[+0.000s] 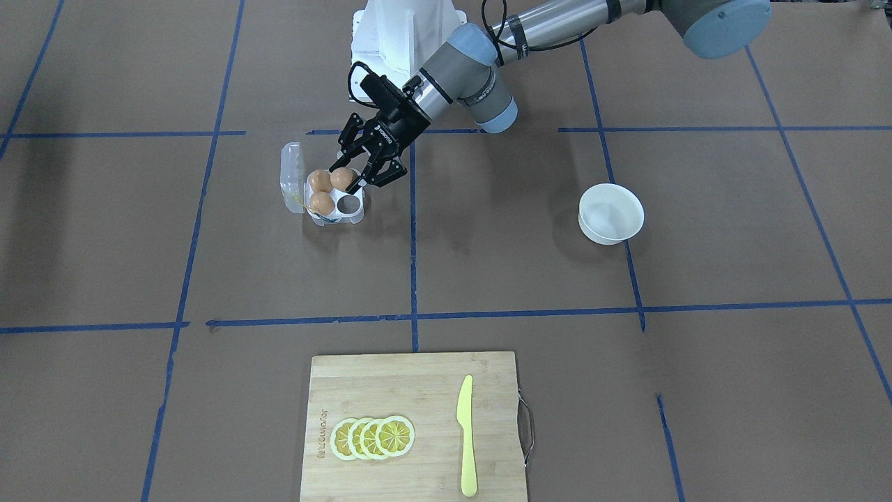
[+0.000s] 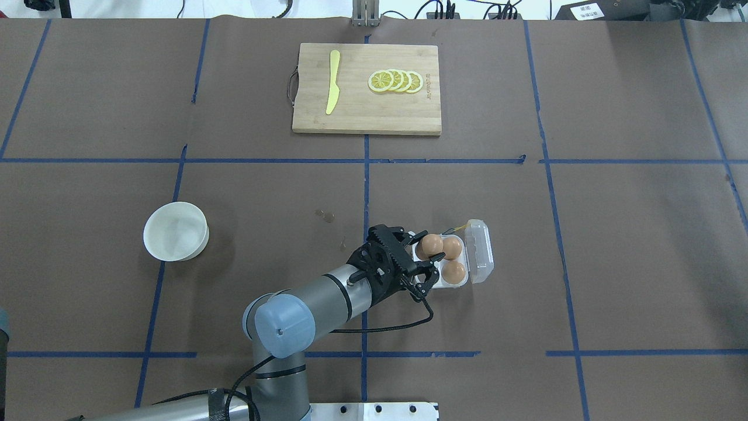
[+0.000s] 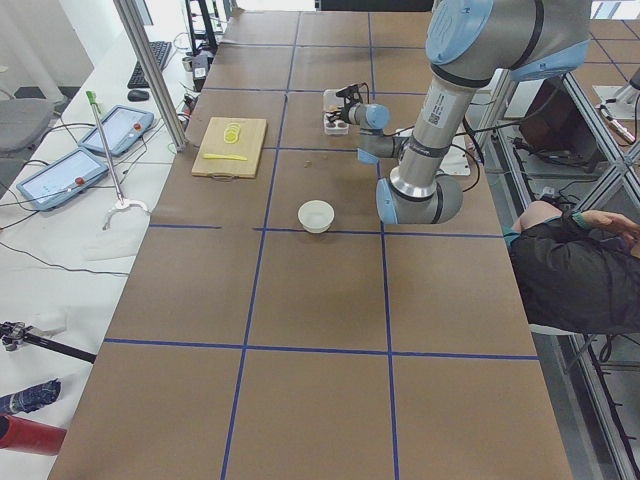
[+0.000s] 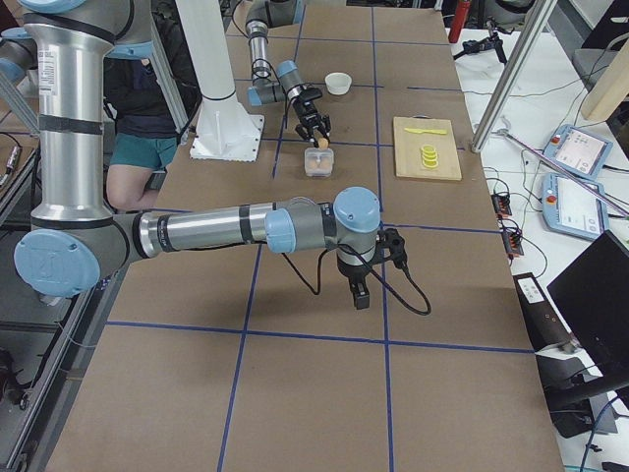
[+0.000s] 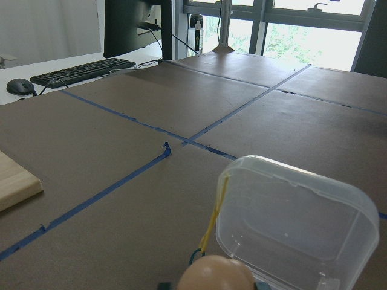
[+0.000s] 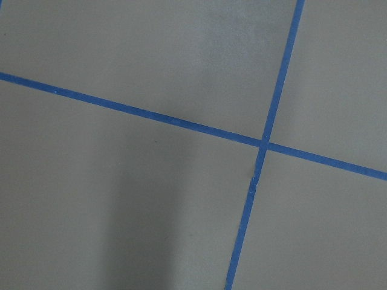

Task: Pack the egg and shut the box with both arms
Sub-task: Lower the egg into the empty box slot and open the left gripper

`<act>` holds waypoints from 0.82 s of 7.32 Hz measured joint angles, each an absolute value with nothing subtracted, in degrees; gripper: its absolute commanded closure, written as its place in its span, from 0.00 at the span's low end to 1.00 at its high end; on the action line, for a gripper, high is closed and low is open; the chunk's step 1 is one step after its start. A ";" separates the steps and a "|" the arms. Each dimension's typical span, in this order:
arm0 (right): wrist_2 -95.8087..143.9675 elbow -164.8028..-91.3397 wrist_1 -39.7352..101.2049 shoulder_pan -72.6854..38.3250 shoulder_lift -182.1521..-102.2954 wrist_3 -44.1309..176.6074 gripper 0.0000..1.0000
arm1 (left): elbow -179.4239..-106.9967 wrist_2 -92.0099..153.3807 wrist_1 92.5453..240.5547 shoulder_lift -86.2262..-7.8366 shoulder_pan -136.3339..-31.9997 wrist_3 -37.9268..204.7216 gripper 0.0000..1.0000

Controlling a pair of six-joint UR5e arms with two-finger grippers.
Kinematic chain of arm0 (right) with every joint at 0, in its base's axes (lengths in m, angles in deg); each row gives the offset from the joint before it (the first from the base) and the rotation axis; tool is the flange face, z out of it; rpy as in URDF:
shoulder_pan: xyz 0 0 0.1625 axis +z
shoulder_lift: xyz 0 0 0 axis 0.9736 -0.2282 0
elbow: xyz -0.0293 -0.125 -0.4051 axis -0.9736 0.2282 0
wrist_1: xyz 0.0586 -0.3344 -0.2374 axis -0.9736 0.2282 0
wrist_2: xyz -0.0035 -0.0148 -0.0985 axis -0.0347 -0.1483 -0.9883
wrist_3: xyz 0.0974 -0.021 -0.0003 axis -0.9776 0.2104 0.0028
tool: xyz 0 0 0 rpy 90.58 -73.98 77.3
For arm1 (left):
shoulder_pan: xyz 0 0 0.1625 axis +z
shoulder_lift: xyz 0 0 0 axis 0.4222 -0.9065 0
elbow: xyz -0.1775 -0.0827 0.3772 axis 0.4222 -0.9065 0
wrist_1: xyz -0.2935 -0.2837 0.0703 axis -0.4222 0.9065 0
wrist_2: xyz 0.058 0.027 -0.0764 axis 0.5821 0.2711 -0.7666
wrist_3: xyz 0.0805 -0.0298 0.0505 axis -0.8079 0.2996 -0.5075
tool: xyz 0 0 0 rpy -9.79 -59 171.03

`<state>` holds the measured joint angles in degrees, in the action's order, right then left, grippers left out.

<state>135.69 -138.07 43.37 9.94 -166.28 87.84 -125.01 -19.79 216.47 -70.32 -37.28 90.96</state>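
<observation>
Looking down at the table point(image 1: 697, 244), you can see the box point(image 1: 355, 217) near the robot's base, just on the robot's right of the middle blue tape line. Its clear lid point(image 1: 292, 174) is open and stands up on the side away from the left gripper point(image 1: 350, 174). A thin yellow band point(image 5: 213, 211) hangs by the lid.

Your left arm point(image 1: 550, 24) reaches across and leans down over the box. Its two black fingers sit on either side of one brown egg point(image 1: 341, 178), at the cup closest to the robot. The fingers are closed on the egg, holding it. Two more eggs point(image 1: 320, 180) sit in the cups by the lid. The last cup point(image 1: 348, 203) has no egg in it.

Your right arm point(image 4: 206, 231) is stretched out low, well apart from the box, with the right gripper point(image 4: 360, 293) pointing down at the table. Its fingers are apart. Its wrist view shows only brown table and blue tape.

On the robot's left side you have a white bowl point(image 1: 599, 233), well apart from the box. Across the table lies a wooden cutting board point(image 1: 418, 390) with lemon slices point(image 1: 373, 438) and a yellow knife point(image 1: 466, 436) on it.
</observation>
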 measured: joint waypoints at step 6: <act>135.62 -138.04 43.37 9.93 -166.27 87.84 0.00 | -124.13 -21.64 216.47 -70.76 -36.37 88.80 0.67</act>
